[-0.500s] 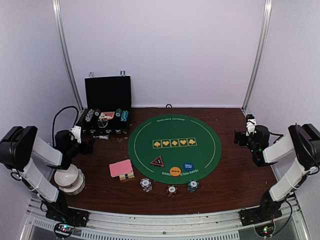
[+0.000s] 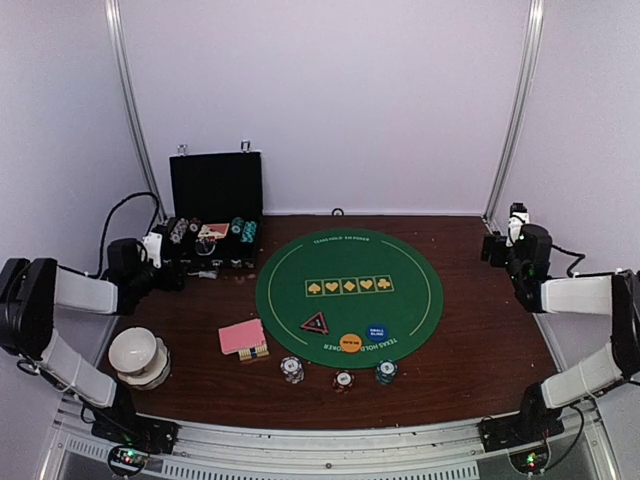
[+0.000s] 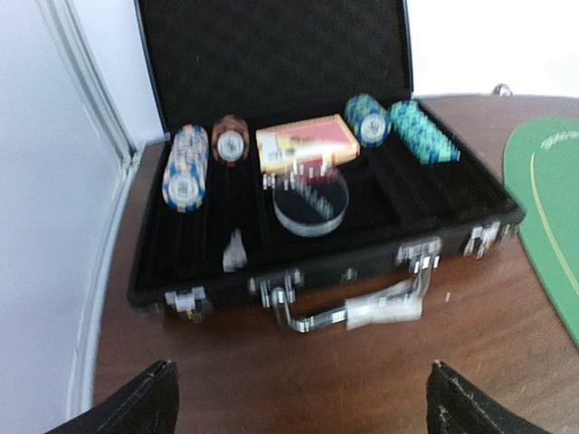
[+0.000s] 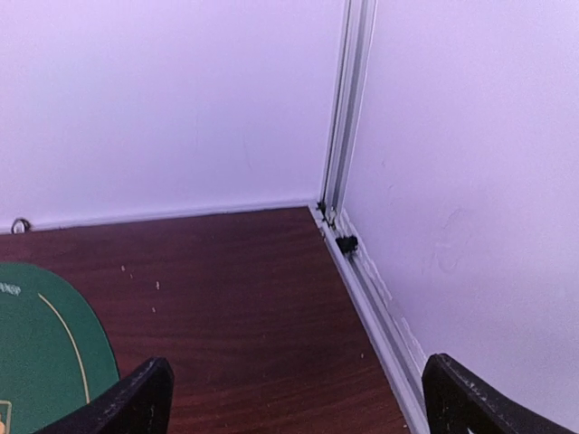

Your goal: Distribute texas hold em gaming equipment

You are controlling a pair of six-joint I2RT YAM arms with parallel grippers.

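Three poker chip stacks (image 2: 343, 379) are sitting lower centre in the top view, pink cards (image 2: 242, 336) just left. They're looking stiff, light, slippery; I'm judging an edge pinch. My left gripper (image 3: 298, 409) and right gripper (image 4: 289, 402) are hanging released, empty.

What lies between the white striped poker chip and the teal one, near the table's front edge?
A small round red stripe-edged poker chip, seen in the top external view, apart from both.

Top cam overhead from behind, L wrist near case (image 3: 271, 54), R wrist at far-right corner (image 4: 331, 213), mat (image 4: 45, 344) shared
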